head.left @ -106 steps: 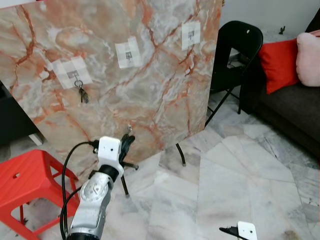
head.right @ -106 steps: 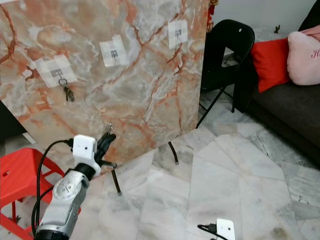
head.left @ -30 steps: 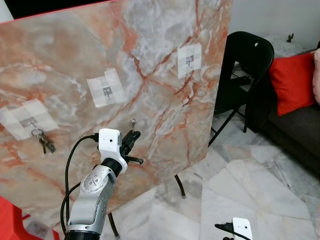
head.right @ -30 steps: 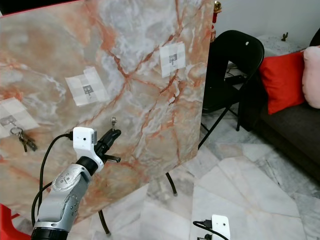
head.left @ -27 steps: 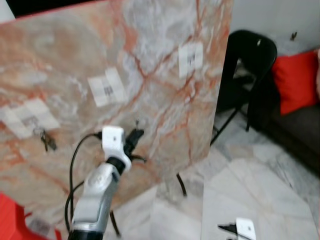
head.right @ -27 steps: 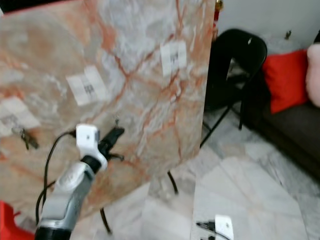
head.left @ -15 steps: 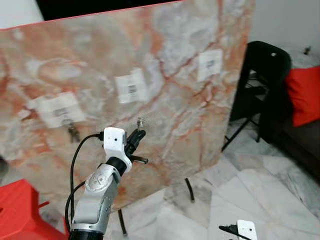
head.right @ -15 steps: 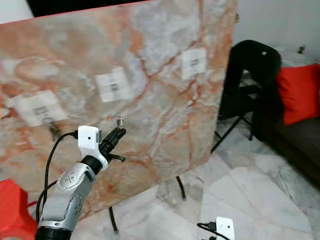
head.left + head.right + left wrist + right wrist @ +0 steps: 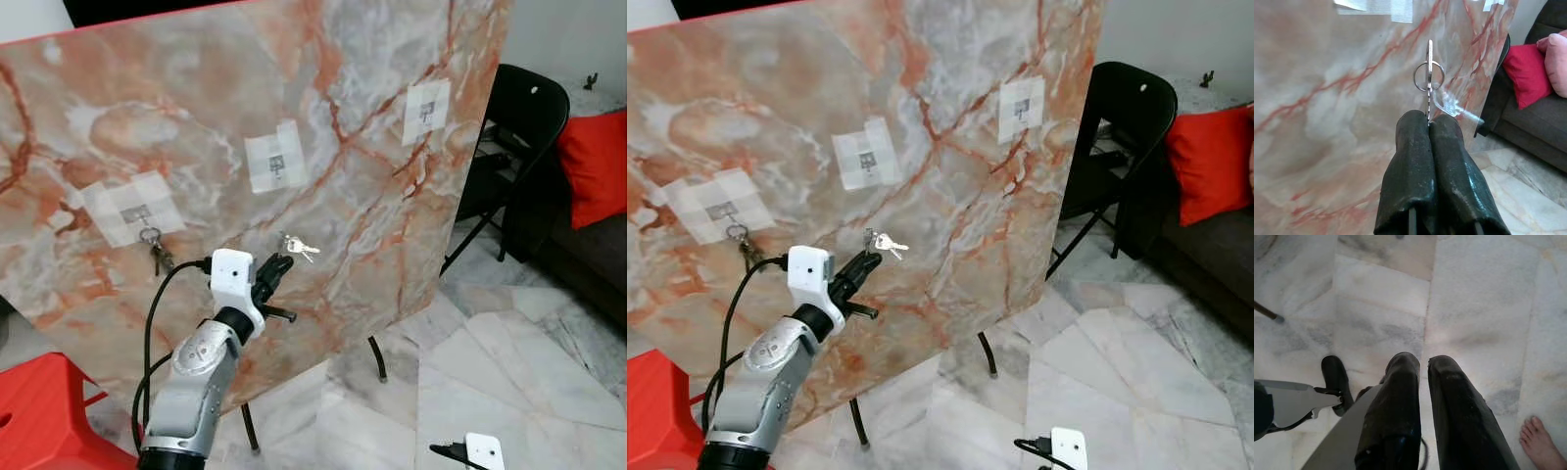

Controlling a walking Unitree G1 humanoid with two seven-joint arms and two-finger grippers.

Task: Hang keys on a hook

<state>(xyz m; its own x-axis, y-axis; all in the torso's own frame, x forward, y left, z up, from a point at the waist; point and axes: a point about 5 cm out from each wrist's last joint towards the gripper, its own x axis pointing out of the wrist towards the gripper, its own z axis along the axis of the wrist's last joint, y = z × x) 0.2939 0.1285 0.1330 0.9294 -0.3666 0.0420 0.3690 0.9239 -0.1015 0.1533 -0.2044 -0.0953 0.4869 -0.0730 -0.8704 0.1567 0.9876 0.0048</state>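
Note:
My left gripper (image 9: 278,266) is raised in front of the tilted marble board (image 9: 353,225) and shut on a set of keys (image 9: 297,248). In the left wrist view the fingers (image 9: 1411,142) pinch one key by its blade. The ring (image 9: 1428,76) stands above the tips and a second key (image 9: 1450,105) hangs off to the side. The keys are below the middle taped hook (image 9: 274,162), apart from it. The left taped hook (image 9: 137,210) carries another bunch of keys (image 9: 158,254). A third hook (image 9: 426,105) sits at the board's upper right.
A black folding chair (image 9: 524,137) stands right of the board, with a red cushion (image 9: 596,152) on a dark sofa beyond. A red stool (image 9: 44,411) is at lower left. My right gripper (image 9: 1422,363) hangs over the marble floor, near a person's bare foot (image 9: 1540,443).
The camera has shifted and the picture has sharpened. The loose key has swung out to the right of the left gripper's tips. The gripper stays before the board.

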